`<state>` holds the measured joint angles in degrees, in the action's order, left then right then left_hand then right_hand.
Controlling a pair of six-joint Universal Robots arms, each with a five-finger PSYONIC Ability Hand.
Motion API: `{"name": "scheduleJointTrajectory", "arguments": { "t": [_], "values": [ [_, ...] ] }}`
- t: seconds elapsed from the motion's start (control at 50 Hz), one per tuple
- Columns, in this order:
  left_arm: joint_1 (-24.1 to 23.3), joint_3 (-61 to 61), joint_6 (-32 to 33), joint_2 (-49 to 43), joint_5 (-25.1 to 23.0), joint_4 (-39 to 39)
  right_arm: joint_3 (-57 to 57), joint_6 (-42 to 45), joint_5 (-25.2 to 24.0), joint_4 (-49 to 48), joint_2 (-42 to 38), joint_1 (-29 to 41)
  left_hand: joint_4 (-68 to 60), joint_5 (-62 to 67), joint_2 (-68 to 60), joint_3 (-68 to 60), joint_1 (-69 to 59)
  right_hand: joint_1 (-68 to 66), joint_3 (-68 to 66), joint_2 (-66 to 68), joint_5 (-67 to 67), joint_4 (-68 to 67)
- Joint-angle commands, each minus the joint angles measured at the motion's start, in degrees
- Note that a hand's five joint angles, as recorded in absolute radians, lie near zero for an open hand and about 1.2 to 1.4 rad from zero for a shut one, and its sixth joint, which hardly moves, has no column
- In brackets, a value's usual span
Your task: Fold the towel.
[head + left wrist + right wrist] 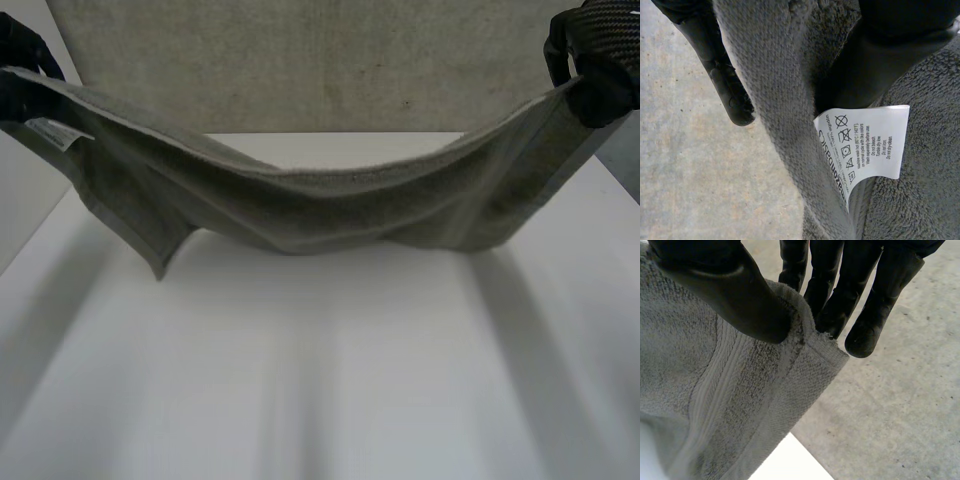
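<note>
A grey towel (300, 205) hangs in the air over the white table (330, 380), stretched between both hands and sagging in the middle. My left hand (25, 55) grips its left end near the white care label (50, 133). In the left wrist view a finger (725, 80) and the thumb (875, 60) pinch the towel (775, 75) just above the label (862, 147). My right hand (595, 65) holds the right end. In the right wrist view the thumb (735, 295) and fingers (840, 295) pinch a corner of the towel (730, 400).
Beyond the table's far edge lies a grey concrete floor (300, 60). The floor also shows behind the left hand (690, 175) and past the right hand's fingertips (900, 410). A lower flap of towel (160, 250) dangles at the left.
</note>
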<state>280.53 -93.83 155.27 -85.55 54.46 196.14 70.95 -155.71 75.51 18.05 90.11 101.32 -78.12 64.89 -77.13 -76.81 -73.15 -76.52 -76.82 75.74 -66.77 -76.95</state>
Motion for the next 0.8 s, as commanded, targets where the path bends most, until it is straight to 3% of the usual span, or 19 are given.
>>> {"name": "scheduleJointTrajectory", "arguments": {
  "t": [0.02,0.2,0.3,0.36,0.4,0.44,0.46,0.5,0.56,0.68,0.8],
  "values": [
    [-0.07,-4.69,0.92,-0.59,-0.23,0.38,-0.46,4.63,0.25,4.45,-1.17,0.54,-1.88,5.11,-2.87,-3.19,-6.85,-3.48,-3.18,4.26,-3.23,-3.05],
    [0.02,-10.76,6.45,-3.40,-4.62,5.48,5.25,5.86,-0.45,0.76,-2.05,0.54,-1.88,5.11,-2.87,-3.19,-6.85,-3.48,-3.18,4.26,-3.23,-3.05],
    [-0.95,-7.33,7.33,-9.02,-4.01,10.66,1.56,5.24,0.34,-5.22,-9.25,0.63,-1.88,5.11,-2.87,-3.19,-6.85,-3.48,-3.18,4.26,-3.23,-3.05],
    [-3.32,0.58,7.16,-14.91,-2.07,12.42,-5.12,4.98,2.54,-9.35,-15.14,0.81,-1.88,5.11,-2.87,-3.19,-6.85,-3.48,-3.18,4.26,-3.23,-3.05],
    [-7.34,11.07,7.42,-21.65,2.03,12.51,-9.25,5.07,4.65,-11.02,-18.13,1.42,-1.88,5.11,-2.87,-3.19,-6.85,-3.48,-3.18,4.26,-3.23,-3.05],
    [-9.54,17.22,7.59,-24.20,4.49,12.08,-20.18,5.15,10.33,-13.03,-23.90,4.65,-1.88,5.11,-2.87,-3.19,-6.85,-3.48,-3.18,4.26,-3.23,-3.05],
    [-9.56,17.28,7.60,-24.23,4.52,12.07,-20.24,5.15,10.36,-13.04,-23.93,4.67,-1.88,5.11,-2.87,-3.19,-6.85,-3.48,-3.18,4.26,-3.23,-3.05],
    [-11.84,28.21,7.16,-26.77,9.85,10.06,-31.17,4.63,15.00,-13.04,-26.65,7.13,-1.88,5.11,-2.87,-3.19,-6.85,-3.48,-3.18,4.26,-3.23,-3.05],
    [-12.20,35.88,6.63,-26.95,13.73,7.69,-37.27,3.32,16.86,-12.87,-26.92,7.40,-1.88,5.11,-2.87,-3.19,-6.85,-3.48,-3.18,4.26,-3.23,-3.05],
    [-12.90,39.78,5.57,-26.52,14.19,6.97,-38.61,2.17,14.49,-10.93,-26.57,7.31,-1.88,5.11,-2.87,-3.19,-6.85,-3.48,-3.18,4.26,-3.23,-3.05],
    [-13.43,34.15,5.93,-26.52,12.43,6.97,-32.22,2.60,8.71,-2.78,-26.13,7.31,-1.88,5.11,-2.87,-3.19,-6.85,-3.48,-3.18,4.26,-3.23,-3.05]
  ]
}}
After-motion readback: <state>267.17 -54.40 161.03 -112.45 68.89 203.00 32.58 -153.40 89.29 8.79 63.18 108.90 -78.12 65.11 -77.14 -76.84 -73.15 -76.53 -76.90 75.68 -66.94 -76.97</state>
